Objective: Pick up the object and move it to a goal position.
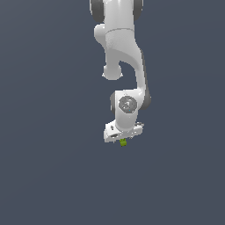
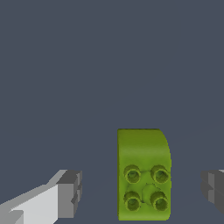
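End effector point(image 2: 142, 192) spread, seemingly around block point(image 2: 143, 175).

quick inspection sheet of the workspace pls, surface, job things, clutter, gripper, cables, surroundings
surface: plain dark grey-blue floor, no markings
job's things: lime-green block, four studs on top, one rounded corner, lying between the fingers with a gap on each side
clutter: nothing seen
grippers: gripper open, low over the block; grey fingers not touching it; in the exterior view the block shows just under the white hand
cables: nothing seen
surroundings: white arm reaching down from above; no goal marker seen
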